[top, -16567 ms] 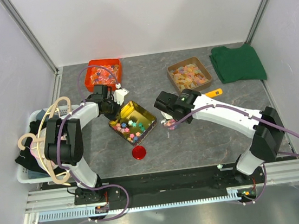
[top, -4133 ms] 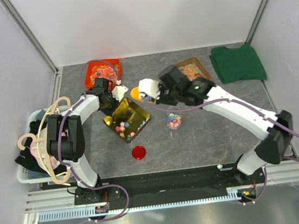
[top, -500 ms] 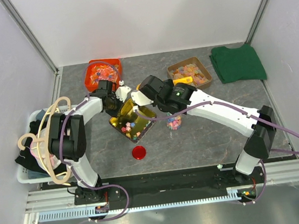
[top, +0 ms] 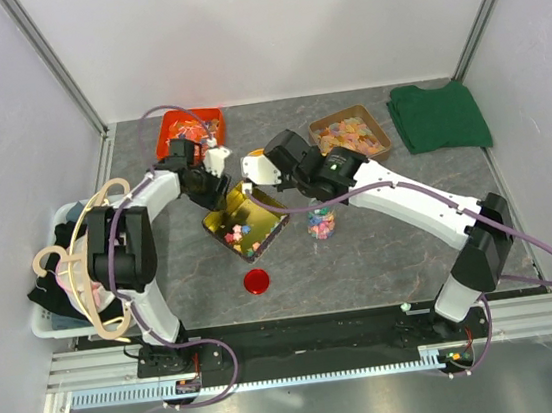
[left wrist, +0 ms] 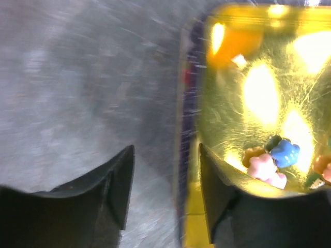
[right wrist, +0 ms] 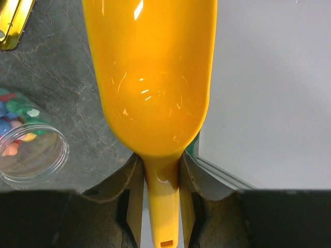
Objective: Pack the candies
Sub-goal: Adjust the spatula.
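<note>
Yellow scoop (right wrist: 155, 77), empty, clamped in the right gripper (right wrist: 160, 175); left gripper (left wrist: 165, 170) apparently parted astride the rim of the tin (left wrist: 248, 62); next, pass the scoop to the left gripper.

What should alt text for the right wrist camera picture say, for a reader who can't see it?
The right tool grips a yellow scoop by its handle, bowl filling the upper frame. Lower left, a clear jar holding coloured candies stands on the grey table.
</note>
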Available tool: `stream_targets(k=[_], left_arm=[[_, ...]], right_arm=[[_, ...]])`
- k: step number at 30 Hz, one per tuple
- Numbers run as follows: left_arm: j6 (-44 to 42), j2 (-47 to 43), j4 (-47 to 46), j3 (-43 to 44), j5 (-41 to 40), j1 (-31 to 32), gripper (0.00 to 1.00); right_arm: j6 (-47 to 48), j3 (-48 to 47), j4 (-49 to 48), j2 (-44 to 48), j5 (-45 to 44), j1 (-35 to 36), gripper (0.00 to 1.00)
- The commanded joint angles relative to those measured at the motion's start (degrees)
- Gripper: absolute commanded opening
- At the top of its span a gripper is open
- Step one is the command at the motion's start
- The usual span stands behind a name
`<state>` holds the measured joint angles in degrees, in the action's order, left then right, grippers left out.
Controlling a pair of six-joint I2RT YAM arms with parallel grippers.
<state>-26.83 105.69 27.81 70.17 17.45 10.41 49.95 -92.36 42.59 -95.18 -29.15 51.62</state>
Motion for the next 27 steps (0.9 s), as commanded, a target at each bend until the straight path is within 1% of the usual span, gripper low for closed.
stream_targets(k=[1, 2, 3, 4, 6, 9, 12, 15, 21, 23, 27], left_arm=[[4.1, -6.3, 1.4, 6.8, 14.7, -6.3, 0.66], [4.8, -7.2, 2.1, 7.4, 17.7, -8.7, 0.68], [5.7, -9.0, 2.5, 8.0, 20.5, -9.6, 0.69], [6.1, -9.7, 2.9, 9.1, 25.5, -10.3, 0.69], [6.4, -11.0, 4.5, 10.1, 30.1, -10.3, 0.72], [8.5, -11.6, 5.2, 10.6, 40.8, -10.3, 0.73], [10.6, -10.9, 5.3, 11.0, 47.8, -10.3, 0.73], [11.6, -10.5, 5.3, 11.1, 51.1, -10.3, 0.73], [12.9, -9.6, 5.4, 11.3, 52.9, -9.8, 0.73], [13.1, -9.3, 5.4, 11.3, 52.3, -9.4, 0.73], [12.6, -9.0, 5.4, 10.9, 47.3, -7.5, 0.73]], right_arm=[[-4.6, 1.9, -5.6, 3.3, 2.9, -2.2, 0.00], [-5.2, 2.4, -6.9, 3.5, 3.3, -2.6, 0.00], [-5.7, 3.2, -7.4, 3.6, 3.5, -2.9, 0.00], [-6.6, 3.6, -7.7, 3.5, 3.7, -3.1, 0.00], [-7.6, 5.0, -9.1, 3.2, 4.1, -3.1, 0.00], [-9.1, 6.6, -10.9, 2.1, 4.9, -3.0, 0.00], [-10.4, 7.4, -12.4, 0.6, 5.1, -2.7, 0.00], [-11.6, 7.4, -14.0, -0.6, 4.7, -2.3, 0.00], [-12.1, 7.5, -16.0, -2.9, 3.2, -0.2, 0.00], [-12.1, 7.8, -16.4, -3.3, 3.0, 0.9, 0.00], [-12.2, 7.6, -16.8, -4.0, 2.4, 2.4, 0.00]])
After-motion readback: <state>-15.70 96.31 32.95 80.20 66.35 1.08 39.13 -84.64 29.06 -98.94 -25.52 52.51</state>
